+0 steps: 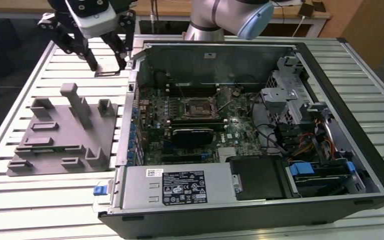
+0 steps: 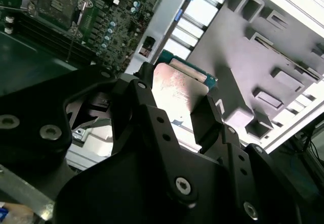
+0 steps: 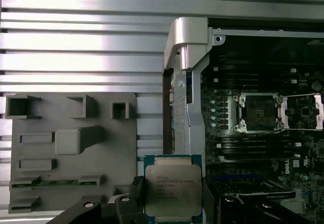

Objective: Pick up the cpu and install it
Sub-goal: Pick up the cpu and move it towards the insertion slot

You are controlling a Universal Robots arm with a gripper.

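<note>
Hand (image 3: 173, 206) is clamped on the cpu (image 3: 173, 189), one black finger (image 2: 143, 102) on each side of it, silvery top facing the first wrist camera, and in the second wrist view the chip (image 2: 178, 88) sits square between those fingers. In the exterior view the hand (image 1: 106, 64) hangs off the desk (image 1: 18, 200), at the far end of the grey tray (image 1: 58, 130) and just beside the corner of the open case (image 1: 352, 115). So the pick-up looks done: the cpu is in the grip and appears clear of the tray, not resting in any of its pockets.

Now the install, and that is all to come. The socket (image 3: 258, 114) on the board (image 1: 178, 150) shows dark and empty, its bracket (image 3: 302, 112) flipped open beside it, ready by the look of it. The chip is well apart from it, outside the case wall. By my reading, roughly half the job is done: cpu grasped and held, with carrying it over and seating it in the socket left.
</note>
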